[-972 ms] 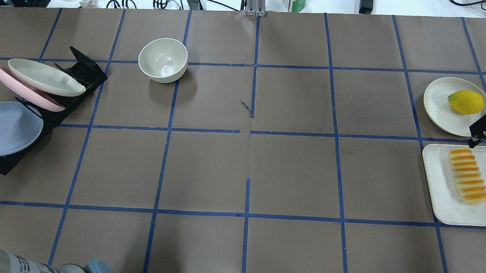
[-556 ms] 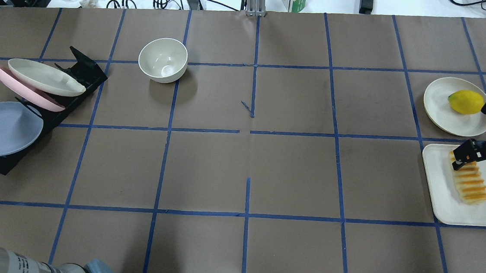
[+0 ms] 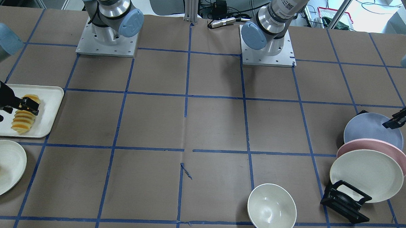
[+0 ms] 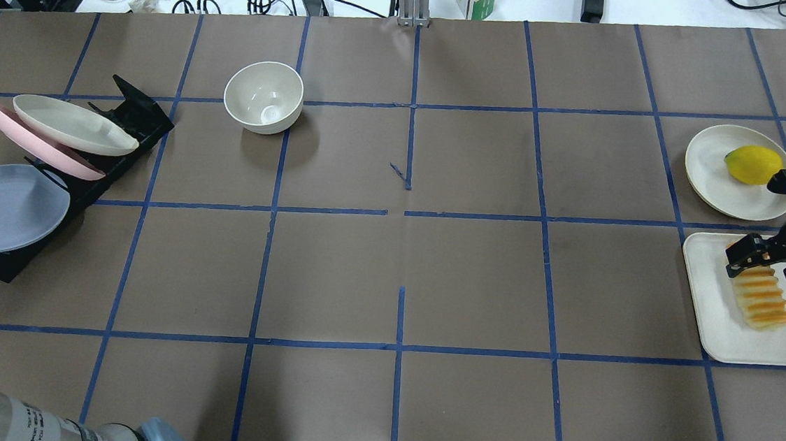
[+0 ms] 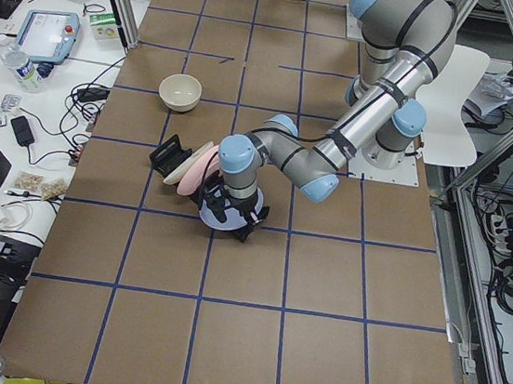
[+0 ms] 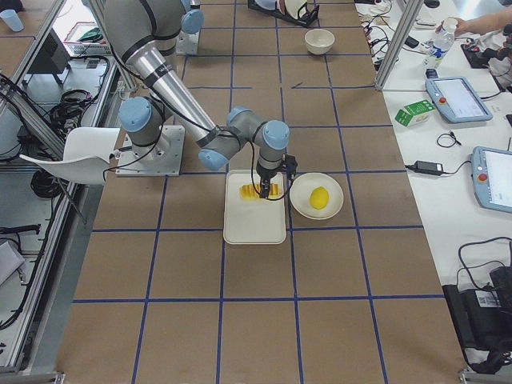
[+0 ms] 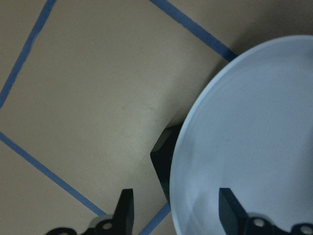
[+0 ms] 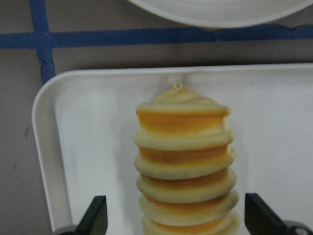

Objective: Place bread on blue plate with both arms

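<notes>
Orange bread [image 4: 761, 300], one, blue plate [image 4: 5, 207], one

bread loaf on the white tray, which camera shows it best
Right wrist-mounted view: the ridged yellow-orange bread loaf fills the frame, segments clear, on the white rectangular tray. Overhead and front-facing views show it small, one end under the right tool; both side views show only a yellow patch.

Bowl [image 4: 263, 97], yellow fruit [image 4: 751, 164] on cream plate [image 4: 709, 167]
</notes>
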### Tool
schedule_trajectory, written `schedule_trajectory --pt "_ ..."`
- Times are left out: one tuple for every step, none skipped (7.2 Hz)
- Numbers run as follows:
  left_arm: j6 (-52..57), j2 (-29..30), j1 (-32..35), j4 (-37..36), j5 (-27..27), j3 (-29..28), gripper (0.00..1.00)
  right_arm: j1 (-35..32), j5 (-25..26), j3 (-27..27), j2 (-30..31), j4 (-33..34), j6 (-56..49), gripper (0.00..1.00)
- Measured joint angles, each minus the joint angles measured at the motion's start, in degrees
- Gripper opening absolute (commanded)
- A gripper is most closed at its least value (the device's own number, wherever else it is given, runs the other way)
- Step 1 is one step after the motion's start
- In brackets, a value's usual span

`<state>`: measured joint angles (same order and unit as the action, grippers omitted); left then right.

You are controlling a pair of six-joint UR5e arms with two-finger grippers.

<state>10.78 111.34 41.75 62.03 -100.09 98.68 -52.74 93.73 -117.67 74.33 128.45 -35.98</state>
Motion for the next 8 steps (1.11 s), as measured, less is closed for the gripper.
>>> schedule_trajectory --pt "0.02 0.06 0.0 0.01 0.02 -0.03 0.0 0.0 0.07 -1.54 -0.12 1.44 -1.89 0.74" --pt "0.02 0.08 0.0 0.02 0.09 -0.05 0.0 0.0 0.04 -2.41 -0.25 3.17 -3.99 0.47" --pt "0.05 -0.05 0.0 0.02 0.14 -0.1 0.0 0.0 0.08 -2.59 -0.58 4.28 -5.01 0.11" --pt "0.2 -0.79 -0.01 0.29 0.05 -0.17 0.0 0.0 0.16 -2.49 -1.02 4.83 -5.4 0.0" --pt "0.54 -2.27 0.0 0.92 -0.19 -0.25 0.0 0.0 0.15 -2.38 -1.05 4.99 -5.5 0.0" --pt "0.92 -4.28 0.0 2.15 -0.59 -0.36 0.0 -0.04 -0.06 -2.2 -0.71 4.99 -5.51 0.0" --pt "1.3 -6.8 -0.02 4.18 -1.96 -0.63 0.0 -0.22 -0.33 -1.62 -0.02 4.76 -5.53 0.0" --pt "1.71 -10.05 0.07 7.59 -3.92 -1.26 0.0 -0.52 -0.46 -0.77 0.98 4.14 -5.54 0.0"
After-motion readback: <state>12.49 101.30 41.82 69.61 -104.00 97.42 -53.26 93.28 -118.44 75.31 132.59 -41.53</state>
